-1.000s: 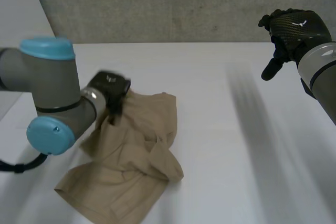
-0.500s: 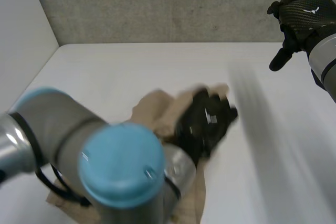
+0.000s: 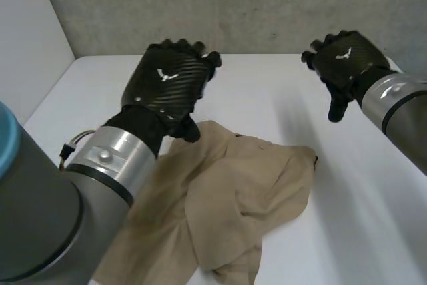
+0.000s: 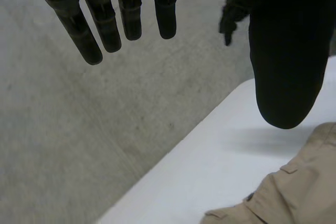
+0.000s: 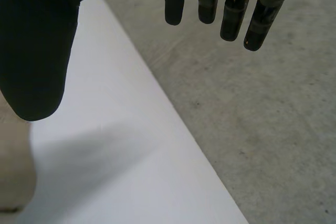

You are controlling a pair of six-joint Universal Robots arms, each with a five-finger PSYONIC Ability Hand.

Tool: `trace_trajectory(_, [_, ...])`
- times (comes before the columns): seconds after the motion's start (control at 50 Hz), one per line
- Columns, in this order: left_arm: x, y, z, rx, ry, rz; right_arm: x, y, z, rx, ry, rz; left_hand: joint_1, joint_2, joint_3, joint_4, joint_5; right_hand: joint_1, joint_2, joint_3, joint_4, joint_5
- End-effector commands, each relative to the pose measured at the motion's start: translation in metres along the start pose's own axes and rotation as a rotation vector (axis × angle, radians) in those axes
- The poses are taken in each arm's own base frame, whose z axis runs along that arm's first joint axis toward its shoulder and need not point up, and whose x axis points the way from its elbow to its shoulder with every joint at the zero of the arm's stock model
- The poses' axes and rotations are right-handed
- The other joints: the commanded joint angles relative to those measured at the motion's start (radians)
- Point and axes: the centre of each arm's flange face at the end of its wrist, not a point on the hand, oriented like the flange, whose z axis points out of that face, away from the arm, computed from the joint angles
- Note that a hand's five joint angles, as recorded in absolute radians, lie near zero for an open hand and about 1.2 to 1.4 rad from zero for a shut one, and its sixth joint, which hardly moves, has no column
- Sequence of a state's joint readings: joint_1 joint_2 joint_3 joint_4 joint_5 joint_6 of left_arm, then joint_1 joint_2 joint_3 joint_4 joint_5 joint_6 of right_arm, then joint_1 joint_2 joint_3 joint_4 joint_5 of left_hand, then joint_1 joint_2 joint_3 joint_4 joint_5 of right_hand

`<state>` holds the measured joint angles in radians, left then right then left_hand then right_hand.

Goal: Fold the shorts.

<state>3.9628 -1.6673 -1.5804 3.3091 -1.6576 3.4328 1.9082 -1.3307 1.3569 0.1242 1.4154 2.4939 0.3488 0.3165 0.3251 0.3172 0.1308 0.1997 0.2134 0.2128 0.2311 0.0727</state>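
Shorts (image 3: pixel 247 185) lay rumpled; left hand (image 3: pixel 170 85) and right hand (image 3: pixel 343 61) hung spread, empty, near them; flattening them first seemed wise.

furniture: white table (image 3: pixel 267 95), plain top | back: rough grey wall (image 3: pixel 267 5) with small dark specks, standing along the table's far edge | left side: smooth white panel (image 3: pixel 27 45) | light: soft, even

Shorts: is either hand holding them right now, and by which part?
Nothing is held. The left hand and right hand are both open, fingers straight, and the shorts lie crumpled on the table.
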Motion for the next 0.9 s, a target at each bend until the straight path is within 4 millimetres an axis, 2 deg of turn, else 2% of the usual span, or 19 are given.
trace_trajectory(0.02, [-0.006,0.019,-0.011,-0.184,0.005,-0.198,-0.010,0.012,-0.001,-0.024,-0.054,-0.087,0.006,0.038,0.029,0.037,0.049,-0.025,-0.039,-0.038,-0.057,-0.073])
trace_trajectory(0.06, [-0.005,0.024,-0.014,-0.227,0.010,-0.234,-0.014,0.017,0.000,-0.031,-0.078,-0.096,0.006,0.038,0.029,0.037,0.049,-0.025,-0.039,-0.038,-0.057,-0.073])
trace_trajectory(0.08, [-0.003,0.028,-0.016,-0.264,0.014,-0.268,-0.024,0.028,0.003,-0.045,-0.130,-0.114,0.006,0.038,0.029,0.037,0.049,-0.025,-0.039,-0.038,-0.057,-0.073])
trace_trajectory(0.2, [0.004,0.039,-0.020,-0.356,0.022,-0.360,-0.039,0.040,0.002,-0.038,-0.215,-0.152,0.009,0.041,0.032,0.040,0.052,-0.025,-0.039,-0.038,-0.057,-0.073])
trace_trajectory(0.22, [0.004,0.040,-0.021,-0.363,0.022,-0.372,-0.046,0.047,0.002,-0.042,-0.253,-0.161,0.009,0.041,0.032,0.040,0.052,-0.025,-0.039,-0.038,-0.057,-0.073])
trace_trajectory(0.34, [0.014,0.039,-0.029,-0.399,0.052,-0.460,-0.047,0.063,0.007,-0.068,-0.285,-0.153,0.012,0.044,0.035,0.043,0.055,-0.025,-0.039,-0.038,-0.057,-0.073])
trace_trajectory(0.38, [0.019,0.037,-0.032,-0.410,0.075,-0.479,-0.052,0.076,0.012,-0.092,-0.314,-0.138,0.014,0.047,0.038,0.046,0.058,-0.025,-0.039,-0.038,-0.057,-0.073])
trace_trajectory(0.44, [0.022,0.039,-0.034,-0.421,0.085,-0.480,-0.053,0.085,0.014,-0.111,-0.322,-0.131,0.017,0.050,0.041,0.049,0.061,-0.024,-0.038,-0.037,-0.055,-0.071])
trace_trajectory(0.58, [0.029,0.059,-0.028,-0.486,0.088,-0.462,-0.056,0.099,0.019,-0.140,-0.345,-0.112,0.038,0.070,0.062,0.070,0.081,0.041,0.027,0.028,0.009,-0.007])
trace_trajectory(0.62, [0.034,0.072,-0.025,-0.529,0.088,-0.453,-0.059,0.104,0.021,-0.148,-0.357,-0.105,0.047,0.079,0.070,0.078,0.090,0.061,0.048,0.048,0.030,0.014])
trace_trajectory(0.68, [0.037,0.081,-0.022,-0.555,0.089,-0.449,-0.060,0.111,0.024,-0.158,-0.357,-0.099,0.091,0.123,0.114,0.122,0.134,0.129,0.115,0.116,0.097,0.081])
trace_trajectory(0.74, [0.041,0.091,-0.019,-0.581,0.090,-0.445,-0.061,0.114,0.027,-0.153,-0.352,-0.101,0.208,0.240,0.231,0.239,0.251,0.223,0.209,0.209,0.191,0.175])
trace_trajectory(0.76, [0.043,0.094,-0.017,-0.586,0.093,-0.443,-0.063,0.116,0.029,-0.149,-0.350,-0.103,0.374,0.406,0.398,0.405,0.417,0.284,0.270,0.271,0.252,0.236])
trace_trajectory(0.78, [0.043,0.094,-0.017,-0.586,0.093,-0.443,-0.064,0.118,0.030,-0.147,-0.350,-0.104,0.376,0.408,0.399,0.407,0.419,0.316,0.303,0.303,0.285,0.269])
trace_trajectory(0.82, [0.044,0.098,-0.014,-0.581,0.095,-0.444,-0.066,0.120,0.031,-0.146,-0.351,-0.102,0.603,0.636,0.627,0.635,0.647,0.376,0.362,0.362,0.344,0.328])
trace_trajectory(0.84, [0.045,0.099,-0.011,-0.566,0.093,-0.446,-0.068,0.124,0.034,-0.143,-0.356,-0.097,0.703,0.736,0.727,0.735,0.747,0.521,0.507,0.508,0.489,0.473])
trace_trajectory(0.86, [0.045,0.099,-0.010,-0.558,0.092,-0.447,-0.068,0.125,0.034,-0.143,-0.356,-0.097,0.751,0.783,0.775,0.782,0.794,0.522,0.509,0.509,0.491,0.475])
trace_trajectory(0.88, [0.045,0.099,-0.009,-0.549,0.091,-0.448,-0.068,0.125,0.035,-0.138,-0.357,-0.092,0.798,0.830,0.822,0.829,0.841,0.641,0.628,0.628,0.610,0.594])
trace_trajectory(0.9, [0.045,0.099,-0.008,-0.541,0.089,-0.449,-0.070,0.126,0.036,-0.131,-0.367,-0.085,0.845,0.877,0.869,0.876,0.888,0.890,0.876,0.877,0.858,0.842])
